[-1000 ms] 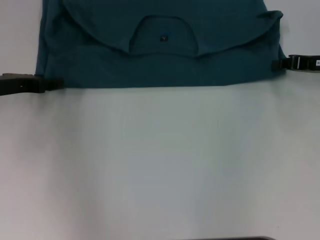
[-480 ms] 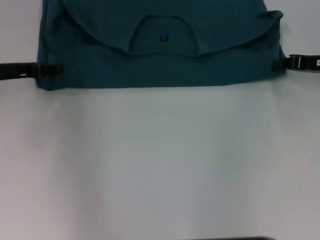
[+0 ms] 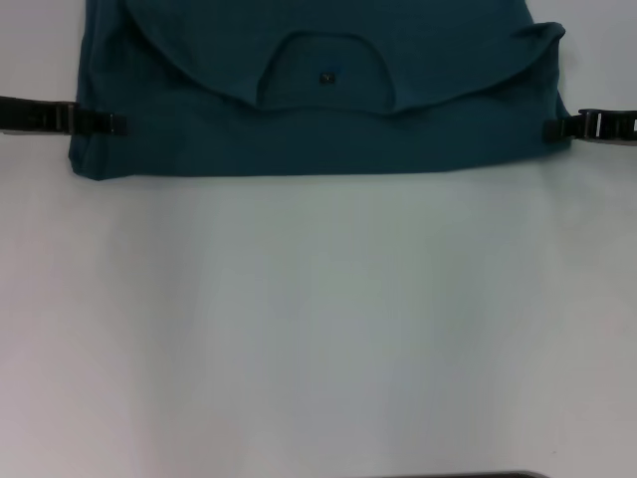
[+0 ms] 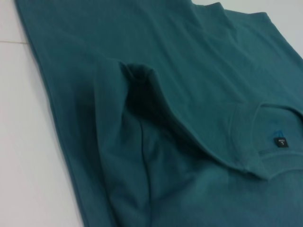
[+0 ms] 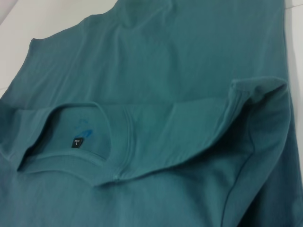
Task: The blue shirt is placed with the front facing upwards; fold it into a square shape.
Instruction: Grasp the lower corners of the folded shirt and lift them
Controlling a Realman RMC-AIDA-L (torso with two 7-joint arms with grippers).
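Note:
The blue shirt [image 3: 318,129] lies at the far side of the white table, its upper part folded over, with the round collar [image 3: 323,75] and small dark label [image 3: 325,77] showing. Small white lettering shows on the label. My left gripper [image 3: 111,123] is at the shirt's left edge, low over the cloth. My right gripper [image 3: 553,128] is at the shirt's right edge. The left wrist view shows the shirt [image 4: 189,71], a raised fold [image 4: 142,80] and the label [image 4: 281,142]. The right wrist view shows the shirt [image 5: 189,56], its label [image 5: 76,143] and a raised fold [image 5: 255,90].
The white table [image 3: 318,329] stretches from the shirt's near edge to the front. A dark strip [image 3: 458,475] shows at the very bottom of the head view.
My left gripper has moved away from me along the shirt's left edge. The right gripper and the shirt have hardly moved.

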